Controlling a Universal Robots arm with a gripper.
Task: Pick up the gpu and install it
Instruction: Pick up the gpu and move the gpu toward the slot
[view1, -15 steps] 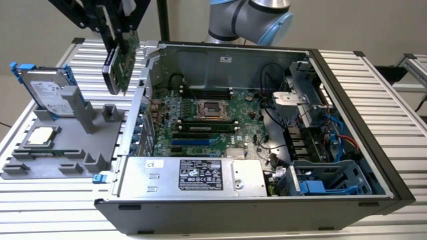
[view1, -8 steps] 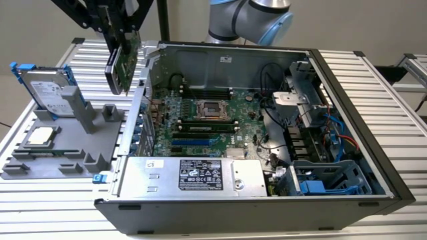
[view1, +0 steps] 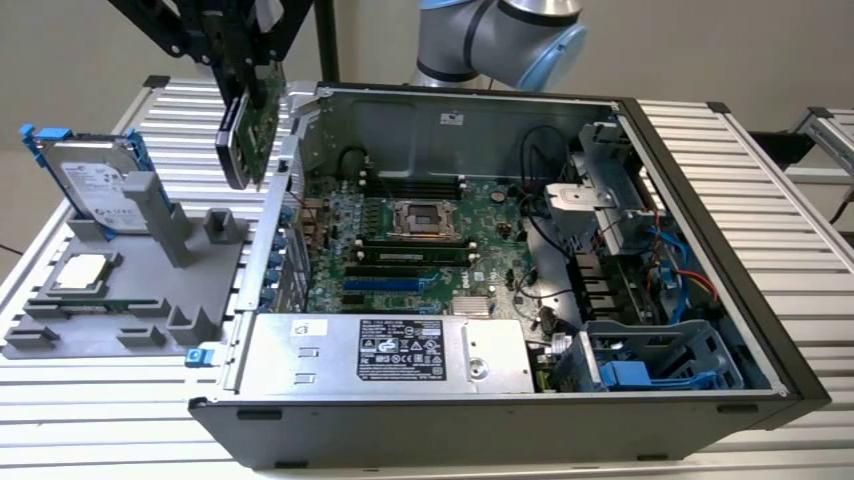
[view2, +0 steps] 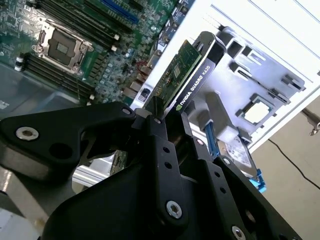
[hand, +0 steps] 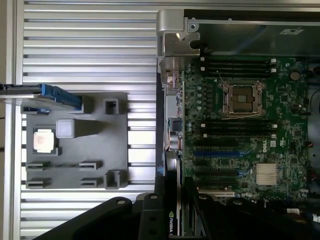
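Observation:
The gpu (view1: 254, 135) hangs upright in the air, a green card with a black cooler. My gripper (view1: 254, 75) is shut on its upper edge. It hovers over the left wall of the open computer case (view1: 441, 120) in the exterior view, just above the rim. In the second wrist view the gpu (view2: 187, 75) sticks out from between the black fingers (view2: 150, 112), with the motherboard (view2: 75, 45) beyond. In the first wrist view the gpu (hand: 175, 220) is seen edge-on, beside the motherboard's (hand: 235, 125) blue slots (hand: 220, 155).
A grey fixture (view1: 94, 335) lies on the slatted table at the exterior view's left. It carries an upright hard drive (view1: 94, 185) with blue clips and a small square chip (view1: 80, 270). Inside the case sit a power supply (view1: 387, 350) and a drive cage (view1: 654, 365).

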